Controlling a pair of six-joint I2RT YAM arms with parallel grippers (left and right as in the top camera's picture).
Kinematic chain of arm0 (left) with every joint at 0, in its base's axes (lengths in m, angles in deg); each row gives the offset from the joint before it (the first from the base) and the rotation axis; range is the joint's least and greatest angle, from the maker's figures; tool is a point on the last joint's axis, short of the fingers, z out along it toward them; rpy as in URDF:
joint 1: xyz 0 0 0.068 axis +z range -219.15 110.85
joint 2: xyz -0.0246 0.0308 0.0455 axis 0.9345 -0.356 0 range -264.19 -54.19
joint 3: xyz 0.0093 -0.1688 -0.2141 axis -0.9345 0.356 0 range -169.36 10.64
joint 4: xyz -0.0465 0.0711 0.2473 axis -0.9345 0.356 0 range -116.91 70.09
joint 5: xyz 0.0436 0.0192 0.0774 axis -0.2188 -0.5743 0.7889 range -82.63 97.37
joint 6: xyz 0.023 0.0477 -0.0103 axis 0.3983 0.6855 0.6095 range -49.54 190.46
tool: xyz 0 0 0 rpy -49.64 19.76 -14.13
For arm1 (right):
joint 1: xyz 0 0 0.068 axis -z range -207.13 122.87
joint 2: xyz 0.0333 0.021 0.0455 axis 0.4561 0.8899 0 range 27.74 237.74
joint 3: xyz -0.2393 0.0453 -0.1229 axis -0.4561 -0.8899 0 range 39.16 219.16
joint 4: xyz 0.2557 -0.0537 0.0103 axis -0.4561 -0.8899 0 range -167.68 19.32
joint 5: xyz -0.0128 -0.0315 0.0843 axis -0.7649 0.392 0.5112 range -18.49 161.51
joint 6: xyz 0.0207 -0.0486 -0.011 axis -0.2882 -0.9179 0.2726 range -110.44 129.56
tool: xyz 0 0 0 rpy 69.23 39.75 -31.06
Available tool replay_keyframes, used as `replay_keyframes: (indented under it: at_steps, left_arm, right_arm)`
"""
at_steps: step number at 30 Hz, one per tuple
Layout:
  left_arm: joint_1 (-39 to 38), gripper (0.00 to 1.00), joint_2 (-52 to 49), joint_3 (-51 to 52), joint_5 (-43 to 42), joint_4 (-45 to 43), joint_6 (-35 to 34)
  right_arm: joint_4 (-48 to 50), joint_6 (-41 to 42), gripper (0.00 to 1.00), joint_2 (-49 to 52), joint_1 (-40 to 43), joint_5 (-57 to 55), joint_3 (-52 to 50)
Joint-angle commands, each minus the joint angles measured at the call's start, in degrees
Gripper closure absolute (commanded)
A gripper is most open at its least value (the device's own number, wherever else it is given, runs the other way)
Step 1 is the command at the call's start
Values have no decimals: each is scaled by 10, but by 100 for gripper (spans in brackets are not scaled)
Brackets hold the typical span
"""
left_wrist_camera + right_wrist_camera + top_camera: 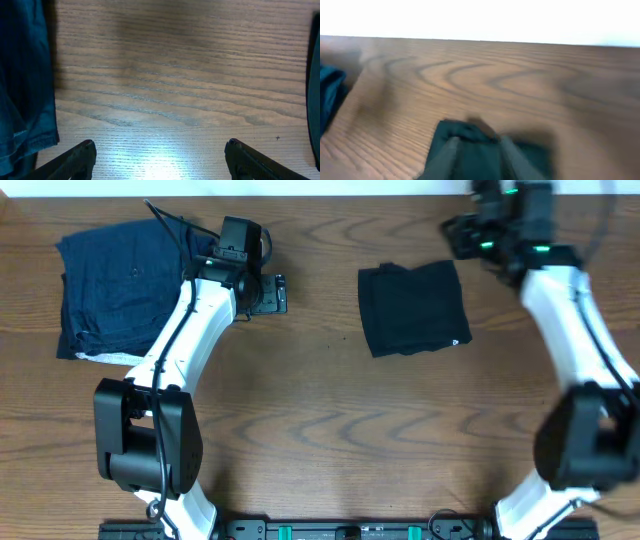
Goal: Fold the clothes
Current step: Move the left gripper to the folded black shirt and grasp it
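Note:
The clothes, a black T-shirt [412, 307] folded into a compact square, lie right of the table's centre with a small white mark at the lower right corner. My right gripper [462, 235] hovers at the shirt's far right corner. In the blurred right wrist view its fingers [442, 160] stand apart over the dark fabric [465, 131], gripper [479, 144] open, and no cloth looks pinched. My left gripper [270, 292] is open over bare wood left of the shirt, with nothing between the jaws [160, 146].
A pile of dark navy folded garments [115, 290] with a white layer underneath lies at the far left, beside the left arm; its edge shows in the left wrist view [22, 90]. The wooden table [330, 430] ends at a white wall close behind the right gripper.

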Motion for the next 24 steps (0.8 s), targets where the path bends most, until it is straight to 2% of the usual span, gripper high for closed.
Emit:
replay_keyframes:
  at_steps: [1, 2, 4, 5, 6, 8, 14, 20, 24]
  left_arm:
    - [1, 16, -4, 3, 7, -25, -9]
    - [1, 16, -4, 3, -7, -34, -21]
    - [-1, 16, -4, 3, -63, -50, -36]
    - [-2, 16, -4, 3, -93, -58, -36]
    - [-7, 16, -4, 3, -123, -68, -36]
    - [-19, 16, -4, 3, -149, -84, -36]
    - [-82, 16, -4, 3, -149, -136, -57]
    - [-159, 16, -8, 3, -65, -177, -130]
    - [-202, 16, -17, 3, -55, -214, -148]
  right_arm:
    - [-56, 0, 52, -27, 35, -64, 3]
    - [-79, 0, 41, -31, 45, -74, 3]
    - [-114, 0, 31, -31, 61, -87, 3]
    - [-127, 0, 20, -30, 68, -89, 3]
    - [-140, 0, 1, -28, 74, -89, 0]
    - [-144, 0, 1, -25, 82, -89, -5]
    - [-127, 1, 1, -21, 85, -95, -9]
    - [-127, 1, 1, -21, 84, -95, -9]
    - [-127, 1, 1, -21, 84, -95, -9]
